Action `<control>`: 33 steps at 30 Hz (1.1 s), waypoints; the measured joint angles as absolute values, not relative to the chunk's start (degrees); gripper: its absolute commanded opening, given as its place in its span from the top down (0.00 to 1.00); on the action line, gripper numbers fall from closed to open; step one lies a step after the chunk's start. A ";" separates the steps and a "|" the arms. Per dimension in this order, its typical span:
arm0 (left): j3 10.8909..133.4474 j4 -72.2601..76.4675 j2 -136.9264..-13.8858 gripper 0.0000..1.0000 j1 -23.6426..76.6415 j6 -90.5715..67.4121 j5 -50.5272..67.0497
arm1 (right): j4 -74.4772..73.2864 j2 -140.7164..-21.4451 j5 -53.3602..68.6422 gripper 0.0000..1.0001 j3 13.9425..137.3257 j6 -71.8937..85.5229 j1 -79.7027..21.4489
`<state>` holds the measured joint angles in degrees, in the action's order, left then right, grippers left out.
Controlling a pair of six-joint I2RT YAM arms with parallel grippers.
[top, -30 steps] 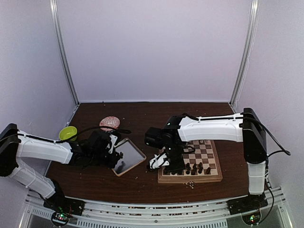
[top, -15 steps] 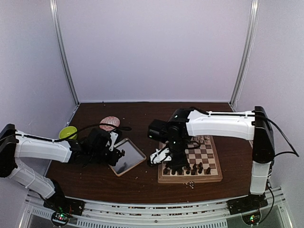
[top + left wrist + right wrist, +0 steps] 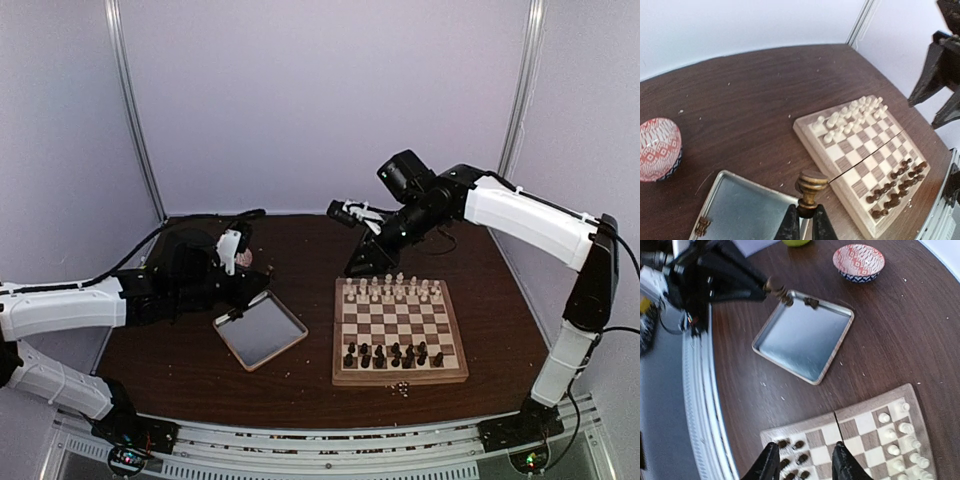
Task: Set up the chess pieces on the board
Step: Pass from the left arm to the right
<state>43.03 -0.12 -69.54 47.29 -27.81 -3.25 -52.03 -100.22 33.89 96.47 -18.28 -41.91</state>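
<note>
Laboratory robot cell: a dark table (image 3: 300, 240) is enclosed by plain pale walls (image 3: 320, 100) and aluminium posts (image 3: 135, 110); the left arm (image 3: 60, 308) and right arm (image 3: 525, 215) are mounted on a metal rail (image 3: 320, 440).

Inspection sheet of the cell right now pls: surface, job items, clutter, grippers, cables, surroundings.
Surface: dark wood table, crumbs scattered.
Job's things: board carries cream pieces on far rows, dark pieces on near rows; one stray piece lies in the silver tray.
Clutter: silver tray, patterned bowl.
Grippers: left gripper shut on held piece high above the tray; right gripper open, empty, high beyond the board.
Cables: black cable along left arm.
Surroundings: pale walls; nothing else seen.
</note>
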 measured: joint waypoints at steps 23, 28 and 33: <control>50.22 10.94 -69.76 0.96 47.27 -31.70 6.00 | 44.71 -112.66 68.79 0.54 82.11 75.59 -39.44; 50.22 12.12 -70.13 0.96 47.29 -32.38 6.46 | 49.43 -112.66 69.32 0.53 82.11 79.53 -40.27; 50.22 13.54 -70.52 0.96 47.22 -33.19 6.50 | 50.83 -112.71 69.63 0.53 82.02 80.60 -40.91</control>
